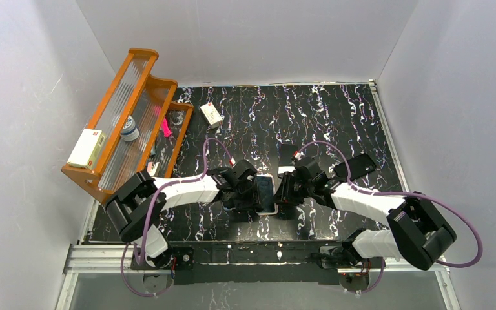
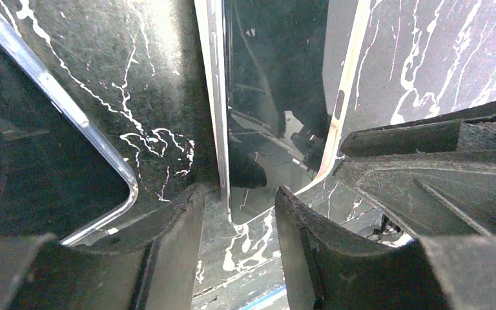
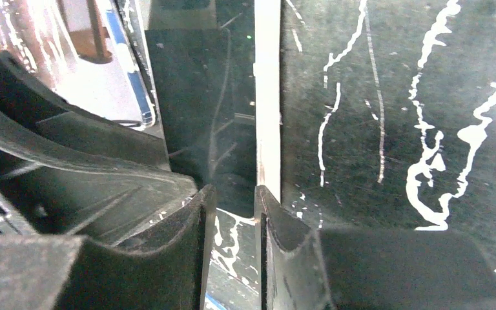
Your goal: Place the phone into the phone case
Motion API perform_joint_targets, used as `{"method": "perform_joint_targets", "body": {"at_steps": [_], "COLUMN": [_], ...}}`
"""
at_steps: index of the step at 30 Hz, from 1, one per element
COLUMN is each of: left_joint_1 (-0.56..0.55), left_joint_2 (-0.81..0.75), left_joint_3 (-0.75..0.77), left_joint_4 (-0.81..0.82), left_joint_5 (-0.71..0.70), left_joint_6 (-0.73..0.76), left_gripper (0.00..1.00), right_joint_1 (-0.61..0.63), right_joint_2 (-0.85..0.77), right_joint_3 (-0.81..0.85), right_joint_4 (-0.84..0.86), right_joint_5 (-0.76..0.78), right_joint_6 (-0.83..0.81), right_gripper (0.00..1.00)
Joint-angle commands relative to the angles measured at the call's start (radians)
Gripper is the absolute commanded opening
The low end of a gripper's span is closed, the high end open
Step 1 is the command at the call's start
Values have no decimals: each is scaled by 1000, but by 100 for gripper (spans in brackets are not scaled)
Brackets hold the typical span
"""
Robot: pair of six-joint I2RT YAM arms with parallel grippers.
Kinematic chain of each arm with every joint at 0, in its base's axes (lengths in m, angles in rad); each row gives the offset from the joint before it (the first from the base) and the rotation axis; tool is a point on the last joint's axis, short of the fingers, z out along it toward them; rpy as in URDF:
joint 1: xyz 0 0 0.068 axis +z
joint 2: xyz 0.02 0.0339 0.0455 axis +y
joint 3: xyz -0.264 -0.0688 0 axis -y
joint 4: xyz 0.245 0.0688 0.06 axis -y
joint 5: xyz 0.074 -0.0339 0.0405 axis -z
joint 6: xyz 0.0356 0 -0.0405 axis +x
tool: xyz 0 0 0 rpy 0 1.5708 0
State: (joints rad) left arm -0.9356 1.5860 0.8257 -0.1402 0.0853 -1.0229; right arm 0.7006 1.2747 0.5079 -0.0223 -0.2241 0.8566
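Phone (image 1: 266, 192) at table centre, flanked by left gripper (image 1: 248, 188) and right gripper (image 1: 286, 191), jaws slightly apart astride its edges; phone case (image 2: 71, 123) apparently around the phone, insertion unfinished.

The top external camera looks down from above and behind at the whole table (image 1: 336, 116). Both wrist cameras sit close, sharing the phone (image 1: 266, 192) mid-table.

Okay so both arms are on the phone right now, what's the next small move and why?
Probably press the phone down and toward the left end effector to seat that edge. The left wrist view shows the phone's edge standing tilted, not yet flat, and another silver-framed phone lying beside it. The right end effector is at the opposite edge, so it could steady that side.
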Motion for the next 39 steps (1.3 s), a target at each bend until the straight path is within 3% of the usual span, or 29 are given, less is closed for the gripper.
{"method": "perform_joint_targets", "body": {"at_steps": [1, 10, 22, 26, 30, 39], "left_joint_1": [0, 0, -16, -20, -9, 167], "left_joint_2": [-29, -18, 14, 19, -35, -177], "left_joint_3": [29, 14, -20, -32, -27, -74], "left_joint_4": [-49, 7, 114, 108, 56, 51], "left_joint_5": [-44, 0, 106, 108, 51, 87], "left_joint_6": [7, 6, -81, -91, -82, -33], "left_gripper": [40, 25, 5, 7, 17, 35], "right_joint_1": [-2, -1, 0, 0, -3, -69], "right_joint_2": [-16, 28, 66, 64, 33, -31], "right_joint_3": [23, 3, -43, -59, -57, -39], "right_joint_4": [-65, -23, 174, 202, 148, 128], "right_joint_5": [62, 23, -132, -148, -76, -16], "right_joint_6": [-32, -26, 45, 65, 58, 2], "right_gripper": [36, 38, 33, 33, 34, 40]}}
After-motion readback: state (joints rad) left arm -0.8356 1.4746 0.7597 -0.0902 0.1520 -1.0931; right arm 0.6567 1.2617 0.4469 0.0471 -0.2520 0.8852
